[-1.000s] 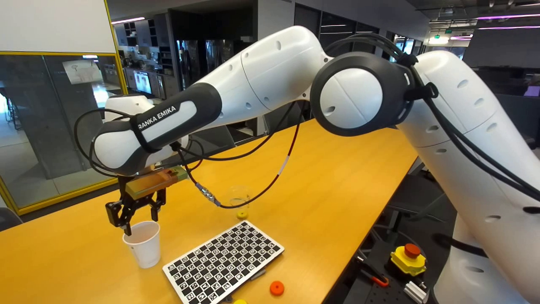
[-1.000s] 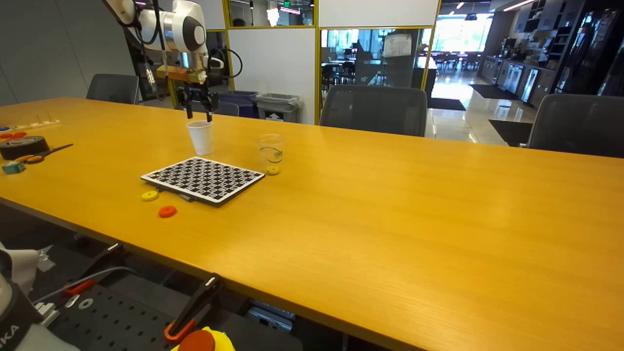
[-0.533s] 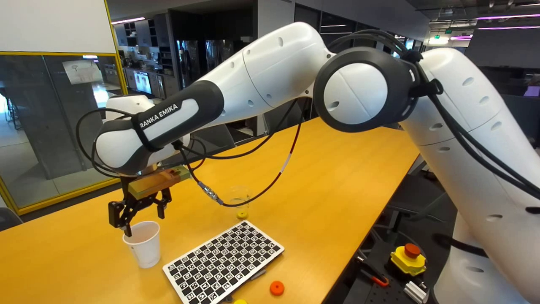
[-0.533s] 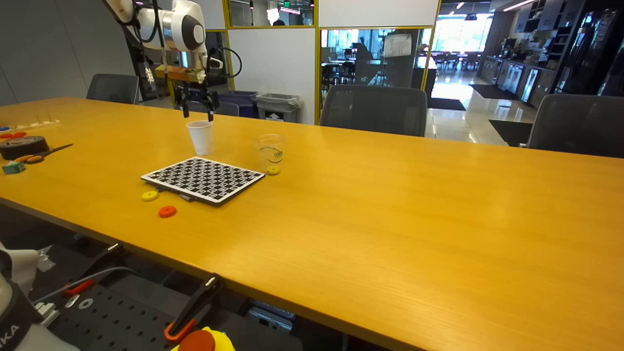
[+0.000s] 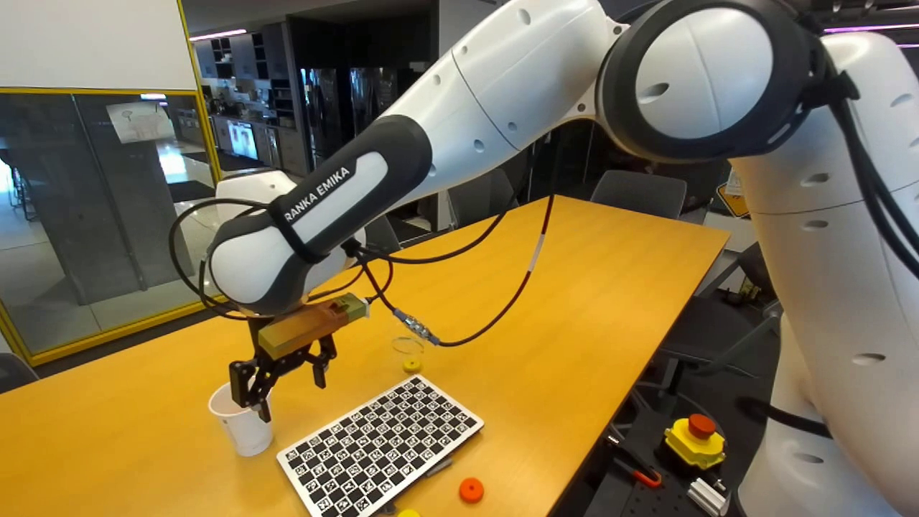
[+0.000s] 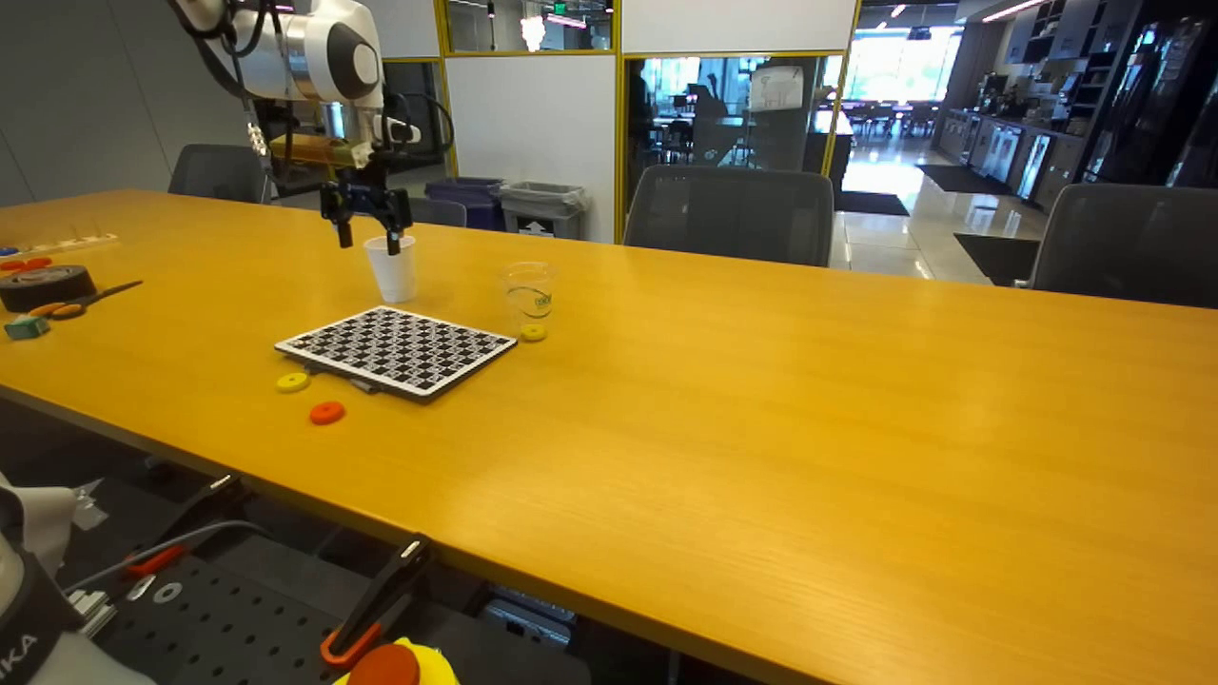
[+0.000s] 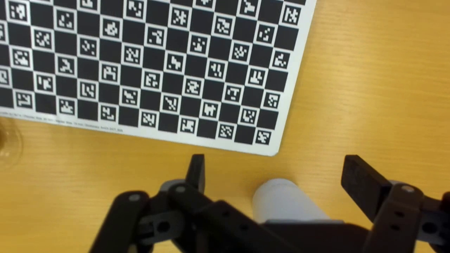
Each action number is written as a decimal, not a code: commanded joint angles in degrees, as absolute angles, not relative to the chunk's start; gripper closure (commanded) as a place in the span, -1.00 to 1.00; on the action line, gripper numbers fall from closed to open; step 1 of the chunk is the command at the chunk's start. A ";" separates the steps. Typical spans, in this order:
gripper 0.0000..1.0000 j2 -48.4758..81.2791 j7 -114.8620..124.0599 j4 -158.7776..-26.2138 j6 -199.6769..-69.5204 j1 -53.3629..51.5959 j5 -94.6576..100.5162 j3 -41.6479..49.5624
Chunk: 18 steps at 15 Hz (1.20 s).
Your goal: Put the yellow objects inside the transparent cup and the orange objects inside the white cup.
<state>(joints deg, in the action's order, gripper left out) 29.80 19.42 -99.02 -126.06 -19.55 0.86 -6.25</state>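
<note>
The white cup point(image 5: 248, 434) stands upright on the table. My gripper point(image 5: 293, 397) is open, its fingers wide apart with nothing between them. In both exterior views it hangs above and partly in front of that cup; in the wrist view the white cup point(image 7: 286, 205) shows below the jaws, not gripped. What the cup holds is hidden. The transparent cup point(image 6: 529, 297) stands farther along, with a yellow disc point(image 6: 533, 332) at its base, apparently inside. Another yellow disc point(image 6: 293, 381) and an orange disc point(image 6: 326, 413) lie on the table.
A checkered board point(image 5: 380, 445) lies beside the white cup, close to my gripper. At the table's far end in an exterior view are a roll of dark tape point(image 6: 46, 287), scissors point(image 6: 81, 303), a green block point(image 6: 27, 327) and some red-orange discs point(image 6: 36, 264).
My jaws have spread wider. The gripper has moved off from over the white cup toward the checkered board, and the whole arm has shifted. Cups and discs on the table stay put.
</note>
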 commanded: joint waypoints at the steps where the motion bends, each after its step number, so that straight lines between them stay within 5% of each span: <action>1: -1.00 21.44 25.33 -113.23 -132.96 -19.95 1.02 -5.77; 10: -1.00 10.04 31.21 -138.84 -149.61 -19.05 -0.14 -6.90; 18: -1.00 8.66 28.31 -143.74 -150.95 -18.05 -4.00 -9.60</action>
